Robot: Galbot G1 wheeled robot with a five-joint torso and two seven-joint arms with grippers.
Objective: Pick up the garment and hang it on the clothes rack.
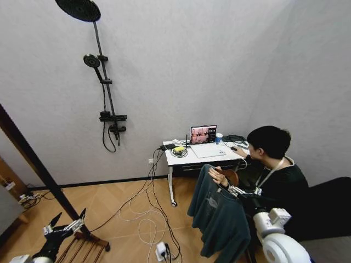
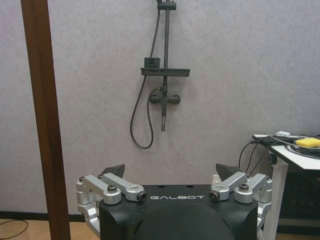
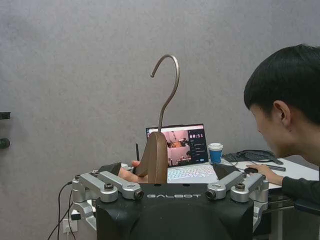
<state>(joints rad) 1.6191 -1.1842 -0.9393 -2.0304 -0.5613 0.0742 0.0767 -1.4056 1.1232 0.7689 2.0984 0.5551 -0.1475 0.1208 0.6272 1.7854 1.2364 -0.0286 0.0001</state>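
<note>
the garment, a dark teal top on a wooden hanger, hangs in front of the right gripper at the lower right of the head view, near the desk. in the right wrist view the right gripper has its fingers spread wide, the hanger's neck standing between them and touching neither, its metal hook rising upright. a person's hand holds the hanger at the top of the garment. the left gripper hangs low at the lower left, fingers open and empty, just beside the rack, whose dark post slants up past it. in the left wrist view the left gripper faces the wall, the rack post close by.
</note>
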